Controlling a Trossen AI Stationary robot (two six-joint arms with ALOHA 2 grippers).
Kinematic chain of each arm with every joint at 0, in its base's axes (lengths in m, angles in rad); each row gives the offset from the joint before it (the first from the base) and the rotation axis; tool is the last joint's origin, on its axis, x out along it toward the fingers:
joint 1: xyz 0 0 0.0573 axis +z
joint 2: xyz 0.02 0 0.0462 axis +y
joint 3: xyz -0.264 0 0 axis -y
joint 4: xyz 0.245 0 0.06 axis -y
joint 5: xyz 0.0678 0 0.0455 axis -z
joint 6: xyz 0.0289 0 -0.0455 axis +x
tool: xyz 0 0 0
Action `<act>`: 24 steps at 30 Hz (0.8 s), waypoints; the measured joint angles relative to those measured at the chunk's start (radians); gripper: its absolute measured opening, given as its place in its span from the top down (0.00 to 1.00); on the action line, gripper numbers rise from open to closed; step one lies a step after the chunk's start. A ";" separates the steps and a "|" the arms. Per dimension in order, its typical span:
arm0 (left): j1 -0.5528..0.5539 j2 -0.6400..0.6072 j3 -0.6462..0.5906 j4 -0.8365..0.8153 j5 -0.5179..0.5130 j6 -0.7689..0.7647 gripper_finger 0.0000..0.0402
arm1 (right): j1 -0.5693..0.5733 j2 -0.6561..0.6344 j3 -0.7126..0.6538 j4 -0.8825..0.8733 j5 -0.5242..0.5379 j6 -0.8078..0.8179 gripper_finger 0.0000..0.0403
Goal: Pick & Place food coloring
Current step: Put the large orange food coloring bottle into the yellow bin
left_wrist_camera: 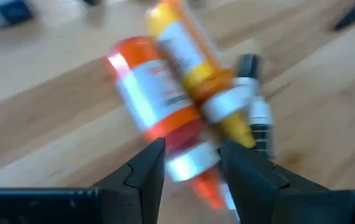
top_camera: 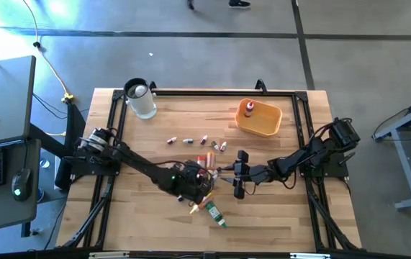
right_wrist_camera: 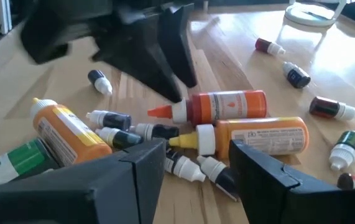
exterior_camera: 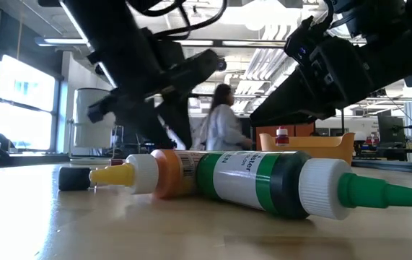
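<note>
A heap of food coloring bottles [right_wrist_camera: 227,127] lies mid-table. My left gripper [left_wrist_camera: 193,146] is open over it and slants down. Its fingers stand on either side of the cap end of a red-orange bottle [left_wrist_camera: 155,99] lying beside a yellow bottle [left_wrist_camera: 193,62]. My right gripper [right_wrist_camera: 197,149] is open, low and just right of the heap [top_camera: 205,164], with nothing between its fingers. A green bottle [top_camera: 214,214] and a yellow-capped orange one [exterior_camera: 155,173] lie on their sides nearer the front edge. Small vials [top_camera: 194,141] lie in a loose row behind. My left gripper has one finger on each side of the red-orange bottle's white collar [left_wrist_camera: 186,163], coming from above at a slant. I cannot tell whether either finger touches it. The bottle lies on its side on the table, among the others.
An orange-yellow tray [top_camera: 266,124] stands at the back right with one red bottle [top_camera: 248,108] upright in it. A clear round jar [top_camera: 140,97] stands at the back left corner. A person [exterior_camera: 224,126] stands in the room behind the table.
</note>
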 joint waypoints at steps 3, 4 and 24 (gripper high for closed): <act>0.000 0.000 0.001 0.021 -0.014 -0.007 0.62 | 0.000 0.000 0.000 0.000 0.000 -0.035 0.57; 0.000 0.000 0.001 0.027 -0.021 -0.011 0.62 | -0.001 0.000 0.000 0.006 0.000 -0.046 0.57; 0.000 0.101 0.001 0.088 -0.021 -0.056 0.62 | -0.108 -0.002 0.000 0.060 -0.091 -0.127 0.57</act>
